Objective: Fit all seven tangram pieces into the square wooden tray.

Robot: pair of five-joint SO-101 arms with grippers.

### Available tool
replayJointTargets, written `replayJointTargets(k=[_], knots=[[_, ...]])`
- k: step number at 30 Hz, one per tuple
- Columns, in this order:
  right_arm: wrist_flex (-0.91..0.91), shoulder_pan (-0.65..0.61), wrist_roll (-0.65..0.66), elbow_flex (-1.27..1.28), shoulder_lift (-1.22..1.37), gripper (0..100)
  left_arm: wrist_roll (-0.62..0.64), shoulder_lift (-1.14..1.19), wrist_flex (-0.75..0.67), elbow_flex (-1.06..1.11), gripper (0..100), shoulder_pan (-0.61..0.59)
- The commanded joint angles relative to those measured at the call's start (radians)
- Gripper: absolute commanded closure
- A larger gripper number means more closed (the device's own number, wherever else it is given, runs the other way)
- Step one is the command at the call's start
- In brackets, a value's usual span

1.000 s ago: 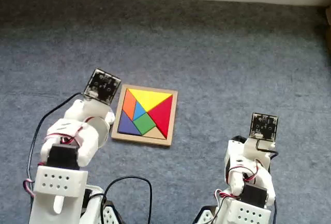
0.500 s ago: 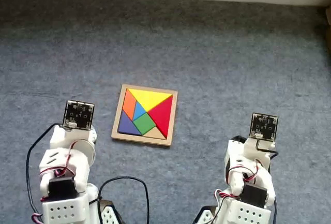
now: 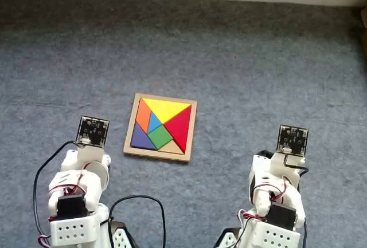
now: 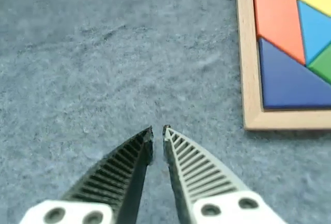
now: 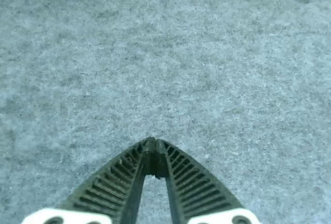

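The square wooden tray (image 3: 129, 134) lies on the carpet at the centre, with coloured pieces covering its inside. I make out a yellow triangle (image 3: 166, 109), a red triangle (image 3: 181, 126), an orange piece (image 3: 141, 119), a light blue triangle (image 3: 153, 124), a green square (image 3: 160, 137), a dark blue triangle (image 3: 139, 140) and a tan triangle (image 3: 170, 148). My left gripper (image 4: 158, 131) hovers over bare carpet just off the tray's rim (image 4: 249, 69), shut and holding nothing. My right gripper (image 5: 152, 142) is shut and holds nothing, over bare carpet far to the tray's right.
Grey carpet covers the table. The left arm (image 3: 80, 170) sits folded back at the front left, the right arm (image 3: 278, 182) at the front right. A pale wall edge runs along the far side.
The left arm has drawn back from the tray's upper left corner toward its base, ending beside the tray's left side. The right arm has kept still.
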Motion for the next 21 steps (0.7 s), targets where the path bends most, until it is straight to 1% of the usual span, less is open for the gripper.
replayJointTargets(k=[1,5,8,10,12,21], knots=[[-0.019,-0.007,-0.008,0.111,-0.013,99.2,0.006,-0.027,0.101,0.019,94,0.013],[-0.012,-0.084,-0.009,0.111,-0.013,99.2,0.008,-0.027,0.124,0.019,94,0.005],[0.077,-0.163,-0.009,0.111,-0.013,99.2,0.006,-0.027,0.193,0.019,94,0.007],[0.145,-0.234,-0.012,0.111,-0.013,99.2,0.006,-0.027,0.195,0.019,94,0.007],[0.157,-0.286,-0.014,0.111,-0.013,99.2,0.006,-0.027,0.195,0.019,94,0.007],[0.173,-0.295,-0.015,0.111,-0.013,99.2,0.006,-0.027,0.195,0.019,94,0.007]])
